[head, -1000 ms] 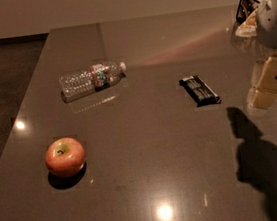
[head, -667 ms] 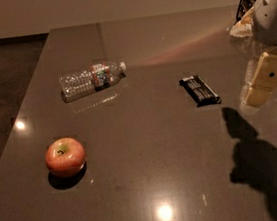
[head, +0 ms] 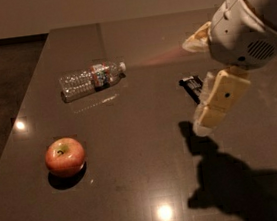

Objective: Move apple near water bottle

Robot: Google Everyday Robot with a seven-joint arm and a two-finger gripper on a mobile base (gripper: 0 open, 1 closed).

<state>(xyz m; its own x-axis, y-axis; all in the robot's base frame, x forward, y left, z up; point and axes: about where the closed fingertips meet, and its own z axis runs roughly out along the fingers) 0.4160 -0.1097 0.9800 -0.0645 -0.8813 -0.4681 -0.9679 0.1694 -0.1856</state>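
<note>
The red apple (head: 64, 156) with yellowish patches sits on the dark table (head: 137, 183) at the front left. The clear water bottle (head: 90, 80) lies on its side farther back, white cap pointing right. My gripper (head: 205, 119) hangs above the table at the right, well to the right of the apple and bottle, with nothing seen in it. Its cream fingers point down and left.
A flat black snack bar (head: 191, 87) lies just behind the gripper, partly hidden by it. A black wire basket sits at the back right behind the arm. The table's left edge drops to a dark floor (head: 0, 89).
The arm and gripper have moved left and toward the table's middle, now covering part of the snack bar. The apple and bottle have not moved.
</note>
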